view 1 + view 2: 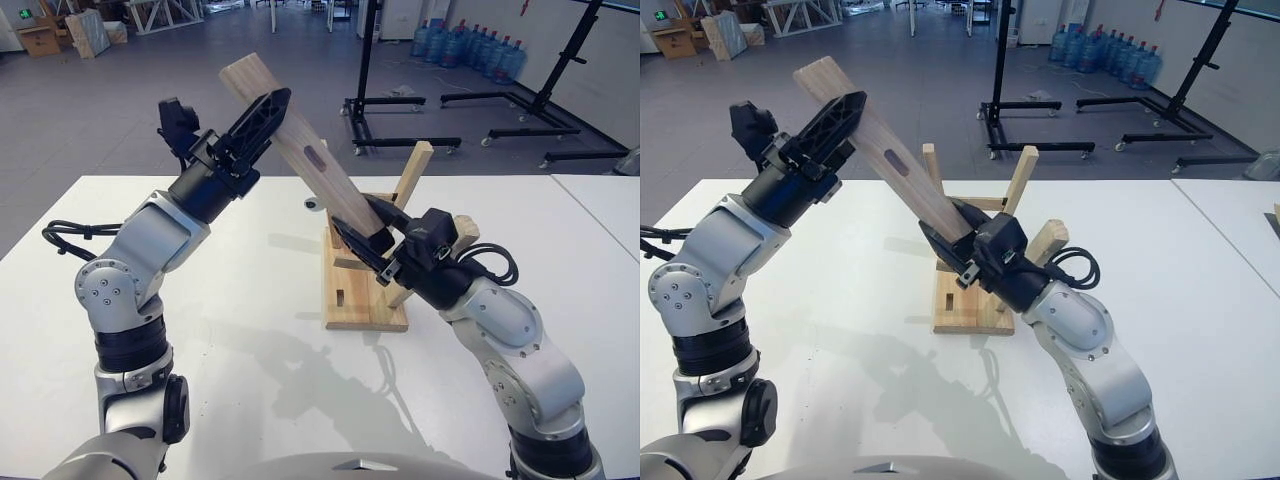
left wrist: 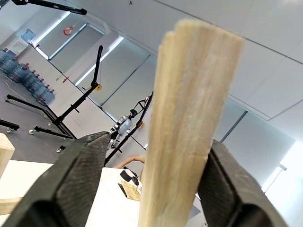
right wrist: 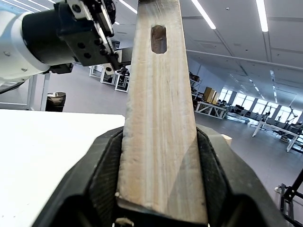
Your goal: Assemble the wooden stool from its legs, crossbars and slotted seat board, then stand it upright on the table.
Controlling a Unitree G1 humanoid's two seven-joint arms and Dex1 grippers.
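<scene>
Black ribbed right tool (image 1: 365,233) and left tool (image 1: 262,118) clamp flat, slotted wooden leg (image 1: 296,136).

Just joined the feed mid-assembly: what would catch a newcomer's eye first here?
The long slotted wooden leg, held slanting in the air above the white table: the left gripper clamps it near its upper end, the right gripper at its lower end. Behind that lower end the seat board lies flat on the table with other legs sticking up from it.
</scene>
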